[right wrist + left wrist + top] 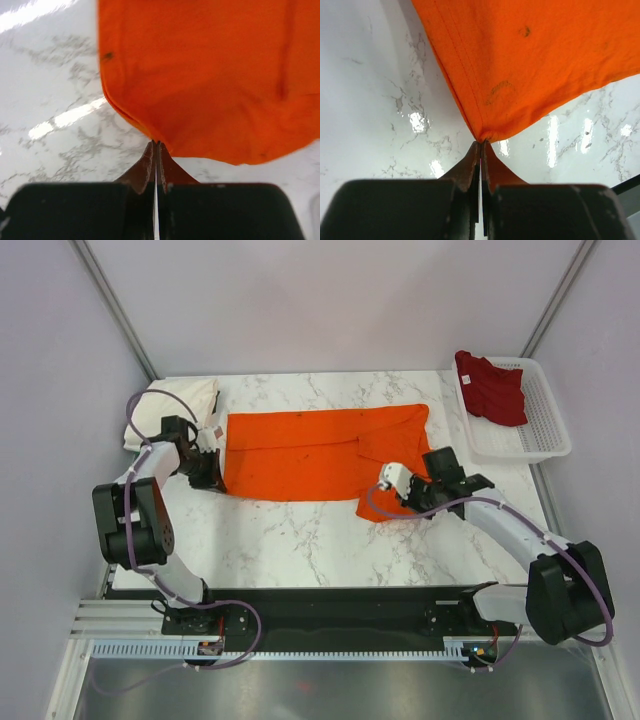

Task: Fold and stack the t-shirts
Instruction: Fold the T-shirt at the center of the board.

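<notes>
Cloth of the orange t-shirt (pixel 300 450) is spread flat over the middle of the tabletop (pixel 300 540), with its right part folded back. Its near left corner is pinched between the closed jaws of the left gripper (pixel 481 150). A near fold on the right is clamped in the same way by the right gripper (pixel 156 150). The cream-white t-shirt (pixel 180 405) lies at the far left corner, partly crossed by a cable. The dark red t-shirt (pixel 492 388) is bunched in the white basket (pixel 545 430) at the far right corner, and its shape is hard to make out
</notes>
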Action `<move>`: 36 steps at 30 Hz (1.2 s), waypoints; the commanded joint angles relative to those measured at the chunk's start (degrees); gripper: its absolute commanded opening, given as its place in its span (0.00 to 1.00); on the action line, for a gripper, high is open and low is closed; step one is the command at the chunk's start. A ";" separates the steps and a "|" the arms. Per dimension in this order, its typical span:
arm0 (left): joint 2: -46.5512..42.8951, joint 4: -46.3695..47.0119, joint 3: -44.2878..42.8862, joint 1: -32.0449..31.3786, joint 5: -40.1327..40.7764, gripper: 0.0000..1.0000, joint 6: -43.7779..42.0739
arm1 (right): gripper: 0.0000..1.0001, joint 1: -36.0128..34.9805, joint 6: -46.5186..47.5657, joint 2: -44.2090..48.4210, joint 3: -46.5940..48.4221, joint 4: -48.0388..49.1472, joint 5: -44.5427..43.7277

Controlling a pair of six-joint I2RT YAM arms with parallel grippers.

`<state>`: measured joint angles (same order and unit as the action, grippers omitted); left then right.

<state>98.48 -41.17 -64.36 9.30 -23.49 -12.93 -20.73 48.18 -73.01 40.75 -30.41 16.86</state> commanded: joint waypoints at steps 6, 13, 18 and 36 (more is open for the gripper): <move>-7.42 -2.07 -0.94 0.28 -2.61 0.02 -1.57 | 0.00 6.49 -11.79 2.70 16.62 1.76 2.65; -7.60 -3.22 -4.54 0.28 -3.41 0.02 -1.22 | 0.00 8.51 -13.82 2.00 23.58 2.02 2.74; -7.07 -4.01 -7.62 0.19 -3.41 0.02 -0.78 | 0.00 9.22 -14.43 1.12 27.62 2.38 2.91; 19.52 -11.64 -40.52 0.02 -5.34 0.02 -0.87 | 0.00 12.20 -11.97 -21.45 45.36 10.98 2.65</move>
<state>112.40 -49.17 -94.35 9.30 -26.61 -12.97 -9.47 35.29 -90.06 78.78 -25.50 18.83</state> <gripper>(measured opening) 0.026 0.007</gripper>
